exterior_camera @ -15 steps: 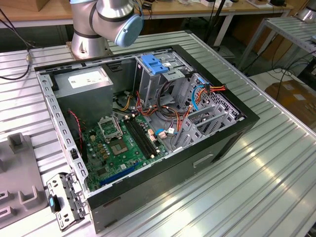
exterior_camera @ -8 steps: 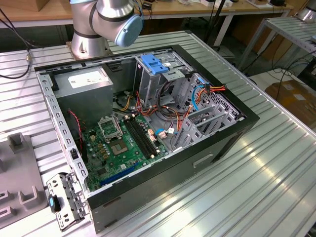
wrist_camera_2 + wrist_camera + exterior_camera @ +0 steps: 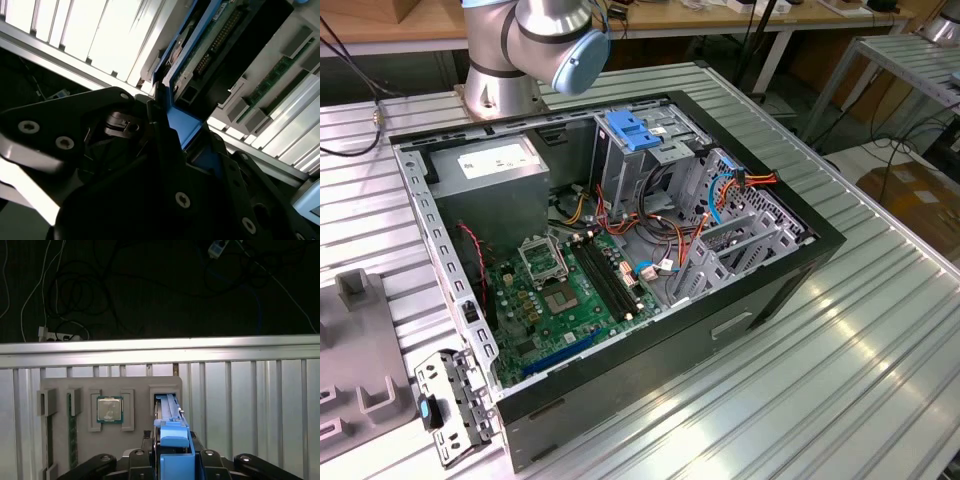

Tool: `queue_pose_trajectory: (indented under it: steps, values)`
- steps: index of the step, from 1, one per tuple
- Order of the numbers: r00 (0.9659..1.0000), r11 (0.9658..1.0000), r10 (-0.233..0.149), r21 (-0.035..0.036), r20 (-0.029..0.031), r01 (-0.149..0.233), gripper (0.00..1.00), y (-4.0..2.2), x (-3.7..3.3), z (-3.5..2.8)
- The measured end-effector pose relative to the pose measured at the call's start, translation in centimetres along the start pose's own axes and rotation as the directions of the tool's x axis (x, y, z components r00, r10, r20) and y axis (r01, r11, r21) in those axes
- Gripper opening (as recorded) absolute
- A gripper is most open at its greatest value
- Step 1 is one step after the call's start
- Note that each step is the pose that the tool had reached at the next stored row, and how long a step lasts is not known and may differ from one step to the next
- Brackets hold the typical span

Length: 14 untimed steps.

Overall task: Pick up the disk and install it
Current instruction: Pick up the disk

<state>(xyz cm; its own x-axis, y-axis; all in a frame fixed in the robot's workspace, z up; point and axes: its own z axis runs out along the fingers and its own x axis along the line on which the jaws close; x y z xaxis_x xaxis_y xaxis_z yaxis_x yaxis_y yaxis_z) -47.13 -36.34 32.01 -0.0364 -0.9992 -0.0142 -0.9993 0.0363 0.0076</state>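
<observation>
The disk (image 3: pixel 166 407) stands on edge in a slot of a grey holder plate (image 3: pixel 140 440), its blue side rail (image 3: pixel 173 450) facing the camera. In the second wrist view I see the disk's green circuit board (image 3: pixel 212 42) and blue rail (image 3: pixel 186 126). My gripper (image 3: pixel 173 442) has its black fingers (image 3: pixel 148 446) tight against both sides of the blue rail, shut on the disk, also seen in the second wrist view as the gripper (image 3: pixel 182 127). The disk still sits in the slot.
The holder plate also carries a processor chip (image 3: pixel 110 409) and memory sticks (image 3: pixel 73 437). An open computer case (image 3: pixel 790 270) lies on the ribbed metal table (image 3: pixel 860 370), with a blue bracket (image 3: pixel 634 131) on its drive cage and a grey box with a white sticker (image 3: pixel 492 166). The arm's base (image 3: pixel 500 80) stands behind it.
</observation>
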Motion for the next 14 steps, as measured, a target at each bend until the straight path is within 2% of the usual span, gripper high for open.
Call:
queue_pose_trajectory:
  steps: [14]
  values:
    - [1.0000,1.0000,0.000,0.0000,-0.0001,0.000,0.37,0.02,-0.03,-1.95]
